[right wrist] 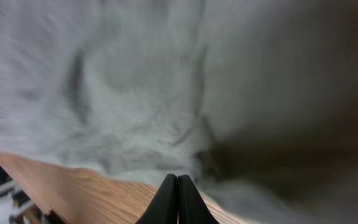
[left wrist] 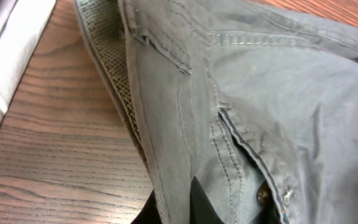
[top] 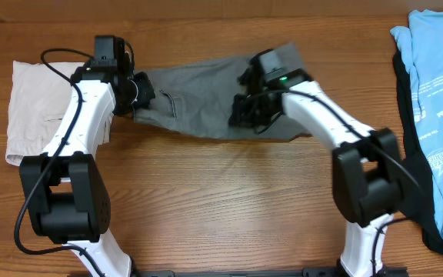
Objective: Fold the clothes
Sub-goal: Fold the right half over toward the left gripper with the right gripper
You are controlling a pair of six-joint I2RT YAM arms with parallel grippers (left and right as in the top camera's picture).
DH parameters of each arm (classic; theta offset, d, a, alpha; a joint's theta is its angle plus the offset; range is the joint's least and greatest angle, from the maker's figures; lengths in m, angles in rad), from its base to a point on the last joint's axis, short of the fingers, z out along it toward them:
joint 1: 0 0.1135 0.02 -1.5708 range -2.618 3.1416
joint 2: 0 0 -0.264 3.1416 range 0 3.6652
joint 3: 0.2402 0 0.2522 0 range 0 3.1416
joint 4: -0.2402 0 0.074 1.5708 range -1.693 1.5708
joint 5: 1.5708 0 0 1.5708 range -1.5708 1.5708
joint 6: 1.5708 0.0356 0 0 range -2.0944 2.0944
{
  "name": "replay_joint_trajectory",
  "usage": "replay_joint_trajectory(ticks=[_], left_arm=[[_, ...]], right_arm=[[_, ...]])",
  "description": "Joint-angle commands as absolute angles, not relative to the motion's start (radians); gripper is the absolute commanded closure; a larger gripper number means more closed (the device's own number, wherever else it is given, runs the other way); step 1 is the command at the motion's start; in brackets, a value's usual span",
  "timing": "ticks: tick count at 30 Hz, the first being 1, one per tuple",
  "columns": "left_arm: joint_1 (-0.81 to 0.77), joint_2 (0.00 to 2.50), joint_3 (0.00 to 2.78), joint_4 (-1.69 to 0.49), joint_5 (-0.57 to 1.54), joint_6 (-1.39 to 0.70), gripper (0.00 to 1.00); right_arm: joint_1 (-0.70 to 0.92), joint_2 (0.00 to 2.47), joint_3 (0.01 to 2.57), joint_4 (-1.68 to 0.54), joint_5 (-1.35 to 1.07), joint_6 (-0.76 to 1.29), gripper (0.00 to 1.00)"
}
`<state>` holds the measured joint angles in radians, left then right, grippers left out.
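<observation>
- The grey shorts (top: 206,100) lie spread across the far middle of the table (top: 221,200), between the two arms.
- The left claw (top: 140,95) is at the shorts' left end, closed and pinching the cloth. Its wrist view shows the fabric raised close to the camera, with the slit pocket (left wrist: 247,149) and mesh lining (left wrist: 107,56) exposed.
- The right claw (top: 246,111) sits over the shorts' right part. Its fingers (right wrist: 169,199) are pressed together, and the blur hides whether any cloth is caught.
- Beige shorts (top: 41,108) lie folded at the far left, beside the left arm.
- A blue shirt (top: 437,100) lies at the right edge.
</observation>
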<state>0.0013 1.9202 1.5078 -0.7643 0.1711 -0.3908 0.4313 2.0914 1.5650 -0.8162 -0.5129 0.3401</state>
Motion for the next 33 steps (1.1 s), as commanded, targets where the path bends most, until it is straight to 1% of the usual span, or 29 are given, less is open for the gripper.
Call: replay_joint_trajectory(ticks=[1, 4, 8, 12, 15, 17, 19, 21, 27, 33], left_arm=[[-0.021, 1.879, 1.549, -0.782, 0.172, -0.339, 0.96], [-0.035, 1.877, 1.567, -0.804, 0.170, -0.333, 0.96], [-0.057, 1.876, 1.634, -0.865, 0.166, -0.265, 0.96], [-0.079, 1.876, 1.734, -0.957, 0.072, -0.229, 0.96], [-0.088, 1.876, 1.785, -1.005, 0.051, -0.199, 0.95], [-0.094, 1.876, 1.804, -1.022, 0.052, -0.182, 0.94], [-0.101, 1.876, 1.810, -1.029, 0.052, -0.157, 0.94], [-0.109, 1.876, 1.811, -1.034, 0.040, -0.139, 0.94], [-0.126, 1.875, 1.811, -1.040, -0.003, -0.125, 0.95], [-0.133, 1.875, 1.834, -1.054, -0.008, -0.126, 0.96]], right_arm=[[0.459, 2.123, 1.571, -0.810, -0.533, 0.345, 0.96], [0.479, 2.151, 1.571, -0.808, -0.508, 0.345, 0.96], [0.511, 2.186, 1.570, -0.786, -0.445, 0.345, 0.96], [0.536, 2.217, 1.570, -0.736, -0.447, 0.345, 0.96], [0.557, 2.226, 1.570, -0.720, -0.450, 0.345, 0.96], [0.569, 2.226, 1.570, -0.723, -0.478, 0.345, 0.96], [0.572, 2.218, 1.576, -0.729, -0.572, 0.308, 0.96], [0.559, 2.196, 1.608, -0.781, -0.648, 0.256, 0.96], [0.440, 2.091, 1.763, -0.948, -0.645, 0.255, 0.96], [0.377, 2.088, 1.774, -0.918, -0.620, 0.306, 0.96]])
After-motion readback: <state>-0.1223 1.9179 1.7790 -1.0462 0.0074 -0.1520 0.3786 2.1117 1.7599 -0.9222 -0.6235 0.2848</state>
